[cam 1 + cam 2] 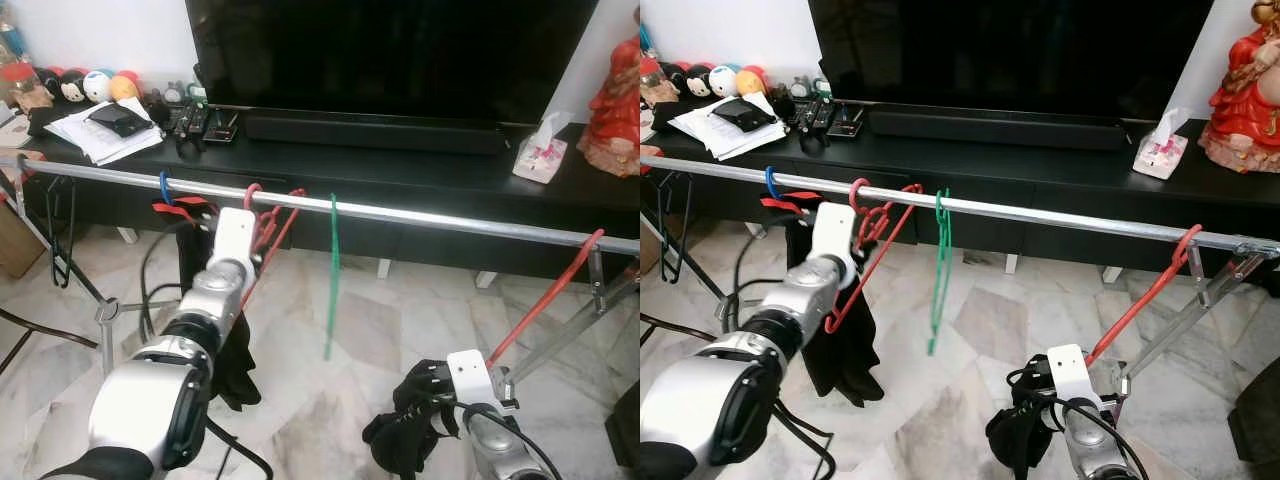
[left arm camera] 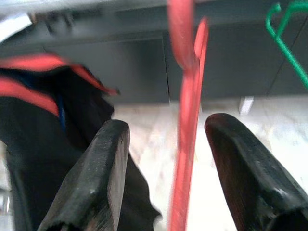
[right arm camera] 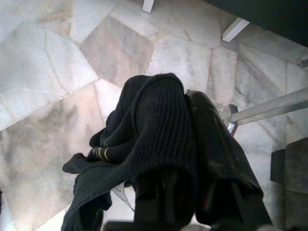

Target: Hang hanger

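A silver rail (image 1: 1040,213) runs across in front of me. A red hanger (image 1: 876,250) is hooked on it left of centre. My left gripper (image 2: 166,139) is raised just under the rail and open, its two black fingers (image 2: 103,163) standing either side of the hanger's red bar (image 2: 187,120). Low at the right, my right gripper (image 1: 1032,400) is shut on a black knit garment (image 3: 159,120) that drapes over its left finger and hides it.
On the rail also hang a green hanger (image 1: 938,270), a blue-hooked hanger (image 1: 770,185) carrying a black garment with red trim (image 1: 840,340), and another red hanger (image 1: 1140,300) at the right end. A black TV stand (image 1: 1040,160) stands close behind. The floor is marble.
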Available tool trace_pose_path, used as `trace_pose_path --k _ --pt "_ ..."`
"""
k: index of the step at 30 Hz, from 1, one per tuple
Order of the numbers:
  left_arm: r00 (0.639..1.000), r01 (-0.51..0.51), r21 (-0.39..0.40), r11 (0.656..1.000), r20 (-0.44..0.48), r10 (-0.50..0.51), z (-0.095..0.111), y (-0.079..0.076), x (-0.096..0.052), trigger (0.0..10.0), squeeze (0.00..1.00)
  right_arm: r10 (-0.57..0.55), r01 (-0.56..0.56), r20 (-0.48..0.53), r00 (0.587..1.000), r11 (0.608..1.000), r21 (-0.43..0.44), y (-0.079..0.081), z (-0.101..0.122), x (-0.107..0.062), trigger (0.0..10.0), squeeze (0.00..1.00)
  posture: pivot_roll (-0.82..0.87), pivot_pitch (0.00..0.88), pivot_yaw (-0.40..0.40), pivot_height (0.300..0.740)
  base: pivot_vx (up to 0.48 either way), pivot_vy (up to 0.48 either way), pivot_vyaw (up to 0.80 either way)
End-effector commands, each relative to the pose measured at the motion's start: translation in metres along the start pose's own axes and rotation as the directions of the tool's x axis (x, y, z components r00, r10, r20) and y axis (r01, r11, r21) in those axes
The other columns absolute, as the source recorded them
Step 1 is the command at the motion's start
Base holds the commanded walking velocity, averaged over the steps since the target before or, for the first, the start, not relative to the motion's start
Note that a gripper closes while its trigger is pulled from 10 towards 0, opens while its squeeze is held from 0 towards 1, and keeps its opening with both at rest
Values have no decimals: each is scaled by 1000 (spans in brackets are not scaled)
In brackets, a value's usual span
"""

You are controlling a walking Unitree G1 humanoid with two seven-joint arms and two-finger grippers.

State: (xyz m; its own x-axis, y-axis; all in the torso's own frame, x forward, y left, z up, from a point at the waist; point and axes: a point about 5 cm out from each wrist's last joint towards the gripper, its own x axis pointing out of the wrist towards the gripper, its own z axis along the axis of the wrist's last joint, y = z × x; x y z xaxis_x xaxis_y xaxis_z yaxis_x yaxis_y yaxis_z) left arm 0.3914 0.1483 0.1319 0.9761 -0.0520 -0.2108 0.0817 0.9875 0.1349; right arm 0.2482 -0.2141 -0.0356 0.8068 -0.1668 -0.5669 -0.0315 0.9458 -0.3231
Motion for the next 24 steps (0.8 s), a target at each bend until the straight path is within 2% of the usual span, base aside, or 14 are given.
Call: trace_pose_path --k 1,24 --pt "1000 14 33 999 2 -14 -8 5 -4 10000 0 1 -1 -23 1000 1000 2 0 -6 -1 10000 0 -86 37 6 740 0 0 0" --pt "1000 16 36 999 17 -16 -9 8 -6 10000 0 3 -3 -27 1000 1000 2 1 -8 -2 10000 0 -83 41 4 740 0 0 0"
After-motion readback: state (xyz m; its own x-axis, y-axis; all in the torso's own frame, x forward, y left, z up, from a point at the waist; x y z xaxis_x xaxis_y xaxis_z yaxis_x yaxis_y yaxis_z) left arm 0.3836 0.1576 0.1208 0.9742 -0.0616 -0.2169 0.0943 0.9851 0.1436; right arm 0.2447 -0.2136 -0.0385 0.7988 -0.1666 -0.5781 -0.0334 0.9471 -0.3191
